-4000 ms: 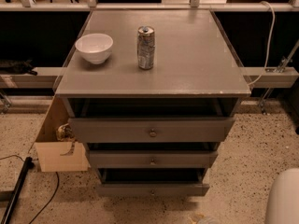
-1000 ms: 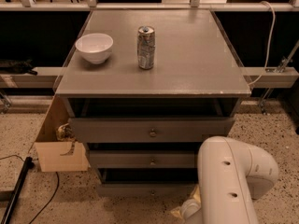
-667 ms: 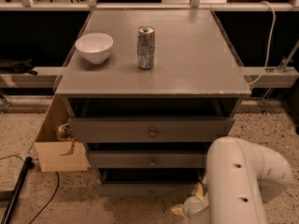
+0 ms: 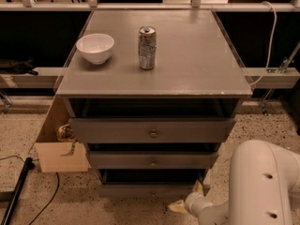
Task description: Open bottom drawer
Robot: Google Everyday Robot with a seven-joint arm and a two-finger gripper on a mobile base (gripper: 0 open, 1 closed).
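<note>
Reaching in from low at the cabinet's [image 4: 187, 55] front right, the gripper [image 4: 188, 198] now sits just off the right end of the bottom drawer [image 4: 136, 190], close to the floor; its two pale fingers [image 4: 176, 206] look spread apart with nothing between them, one tip toward the cabinet's foot and the other lower and further out; the bulky white arm [image 4: 262, 182] fills the space to the cabinet's lower right; four seconds ago only a sliver of that arm showed at the corner, and within the last second its bulk has slid away to the cabinet's right while the gripper has lifted from the floor toward the drawer front; the bottom drawer itself has not shifted, lying lowest in the cabinet under the middle drawer [image 4: 122, 160] and the top drawer [image 4: 117, 131], with its small knob [image 4: 152, 193] at the centre of its front and untouched; so the approach is under way but no grasp exists yet, and I judge the gripper must travel leftward along the cabinet's base to reach that knob before any pull; on the cabinet's top stand a white bowl [image 4: 95, 47] and a can [image 4: 147, 48], unmoved; a cardboard box [image 4: 61, 156] leans at the cabinet's left side.
</note>
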